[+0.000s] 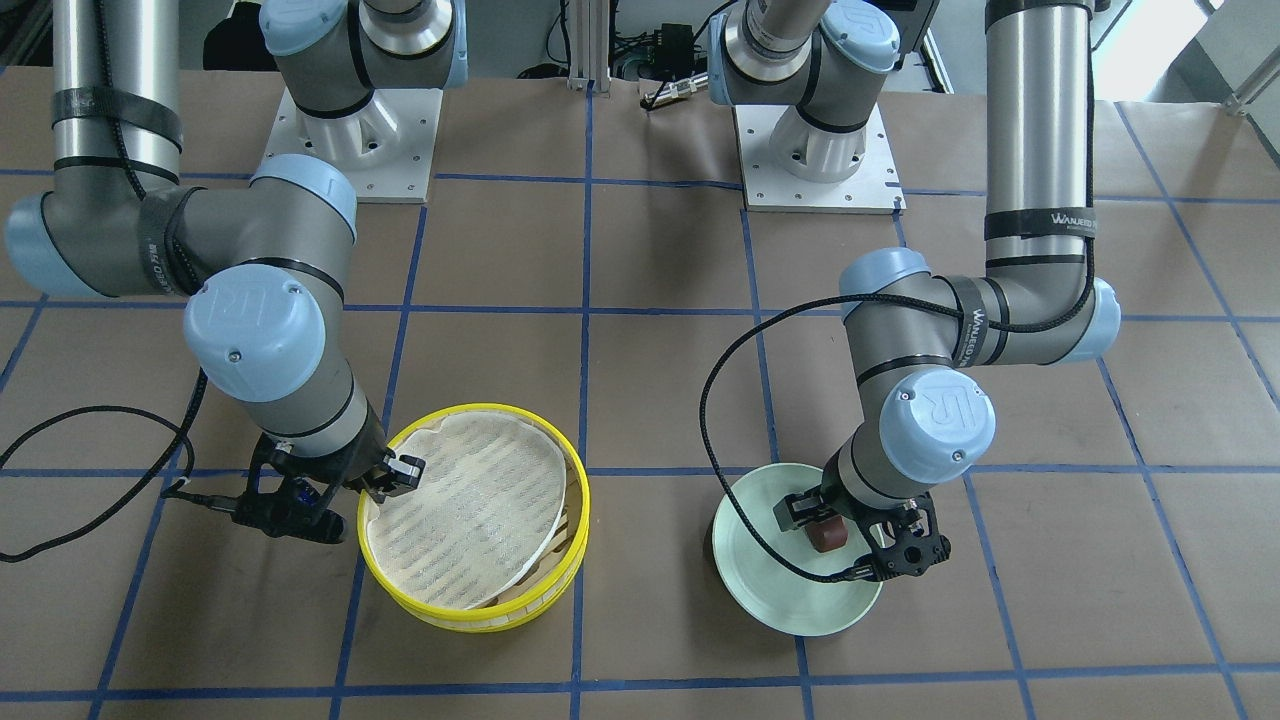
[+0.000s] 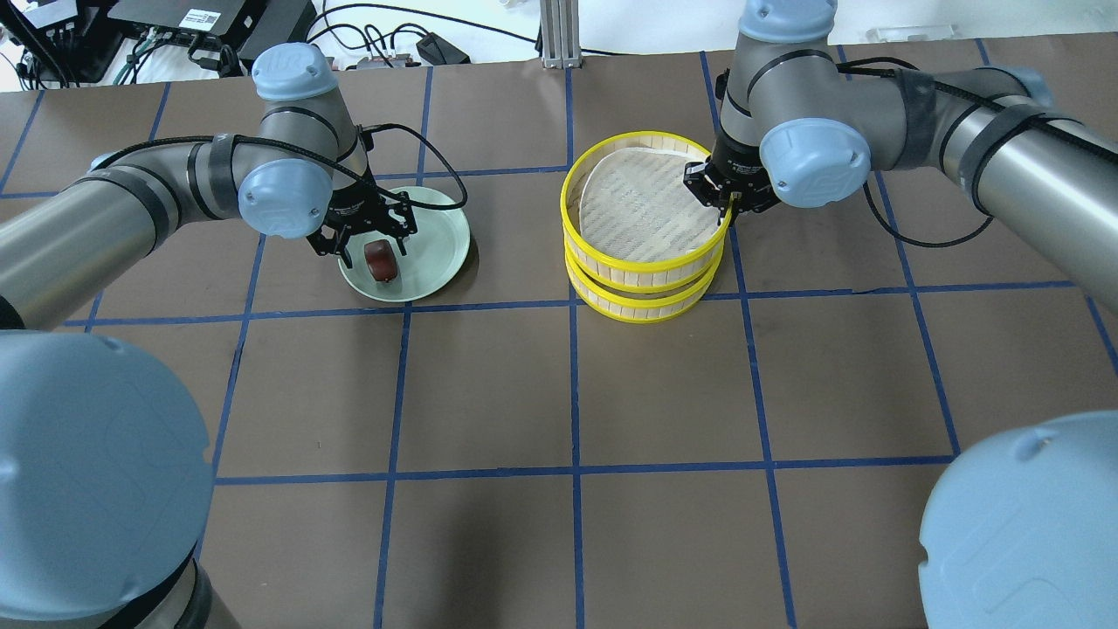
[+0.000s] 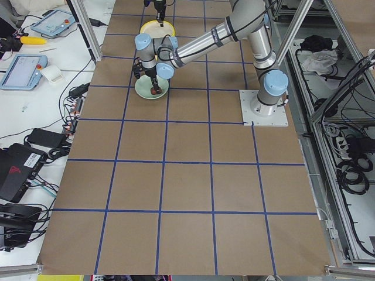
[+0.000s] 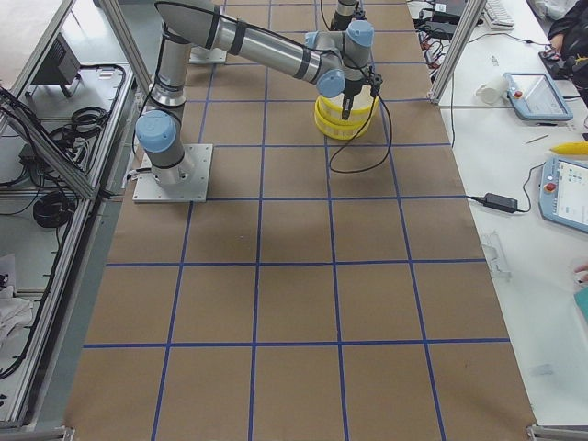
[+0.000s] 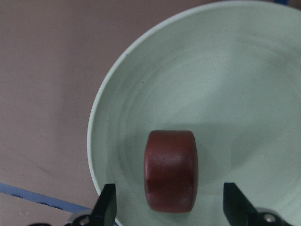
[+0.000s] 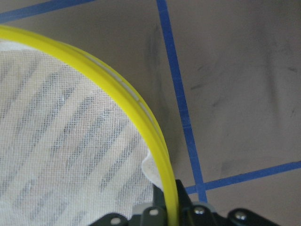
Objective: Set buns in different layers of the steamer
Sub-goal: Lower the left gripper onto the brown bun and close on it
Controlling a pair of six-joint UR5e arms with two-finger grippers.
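The dark reddish-brown bun (image 2: pixel 381 260) lies on the pale green plate (image 2: pixel 437 253). It also shows in the front view (image 1: pixel 828 535) and the left wrist view (image 5: pixel 170 169). My left gripper (image 5: pixel 171 209) is open, its fingers on either side of the bun and not touching it. The two-tier steamer (image 2: pixel 642 262) stands stacked, with a white cloth liner in its top tier. My right gripper (image 2: pixel 728 203) is shut on the top tier's yellow rim (image 6: pixel 141 117). The cream-white bun is out of view.
The plate (image 1: pixel 780 590) and the steamer (image 1: pixel 460 610) stand about one grid square apart on the brown, blue-taped table. Black cables hang from both wrists. The arm bases sit at the table's back edge.
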